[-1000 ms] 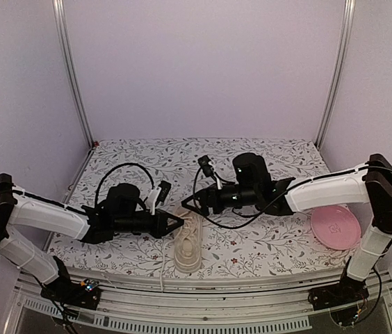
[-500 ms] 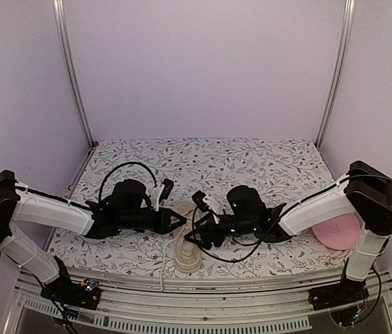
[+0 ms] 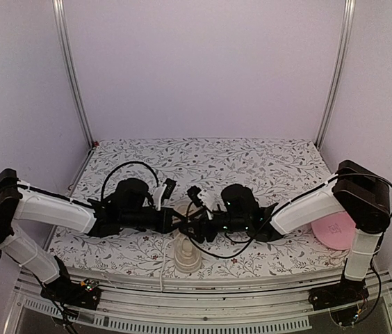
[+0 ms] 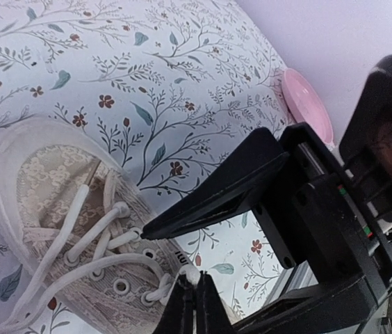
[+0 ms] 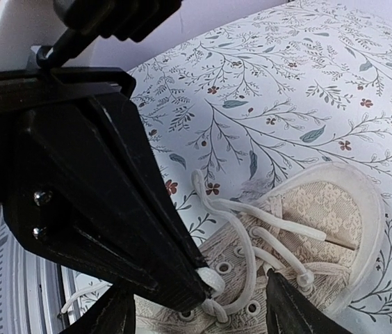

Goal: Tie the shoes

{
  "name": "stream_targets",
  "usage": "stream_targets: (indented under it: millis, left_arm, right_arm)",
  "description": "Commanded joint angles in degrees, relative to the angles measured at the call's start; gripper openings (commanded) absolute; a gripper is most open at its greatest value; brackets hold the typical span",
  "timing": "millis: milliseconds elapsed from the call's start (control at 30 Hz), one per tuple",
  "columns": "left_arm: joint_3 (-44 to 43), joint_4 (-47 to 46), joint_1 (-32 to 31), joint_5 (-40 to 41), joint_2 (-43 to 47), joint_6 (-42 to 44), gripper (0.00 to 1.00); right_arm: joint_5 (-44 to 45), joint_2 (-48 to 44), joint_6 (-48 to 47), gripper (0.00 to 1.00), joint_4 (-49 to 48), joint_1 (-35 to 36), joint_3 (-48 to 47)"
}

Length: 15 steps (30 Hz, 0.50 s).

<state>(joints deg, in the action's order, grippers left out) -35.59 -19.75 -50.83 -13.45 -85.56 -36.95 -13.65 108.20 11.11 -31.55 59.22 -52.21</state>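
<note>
The cream sneaker point(image 3: 187, 248) lies near the table's front edge, toe toward me, with its white laces point(image 4: 112, 263) loose. My left gripper point(image 3: 179, 221) is at the shoe's lace area, shut on a white lace end point(image 4: 192, 275). In the left wrist view its fingers point(image 4: 193, 287) are pressed together on that end. My right gripper point(image 3: 194, 229) faces it from the right, open, with its fingers point(image 5: 290, 309) spread over the eyelets and loose laces point(image 5: 249, 258). The left gripper's black fingers point(image 5: 112, 195) fill the right wrist view's left side, and the sneaker point(image 5: 321, 209) shows at its right.
A round pink plate point(image 3: 335, 228) sits at the right edge, also in the left wrist view point(image 4: 307, 104). One lace point(image 3: 162, 268) trails over the table's front edge. The flowered tablecloth point(image 3: 265, 167) extends behind, with walls and metal posts around.
My right arm has swung down and left from behind the shoe to meet the left gripper over the laces. My left gripper has barely moved, still shut.
</note>
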Motion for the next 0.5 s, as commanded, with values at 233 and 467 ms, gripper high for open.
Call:
stream_targets:
  millis: [233,467]
  left_arm:
    - [-1.72,0.92,0.07,-0.52,-0.83,0.03,0.0]
    - [-1.63,1.46,0.18,-0.64,-0.93,0.0,0.0]
  right_arm:
    - [3.19,3.42,0.31,0.35,-3.36,0.31,-3.25]
    - [4.62,3.33,0.83,0.16,-4.47,0.32,-3.19]
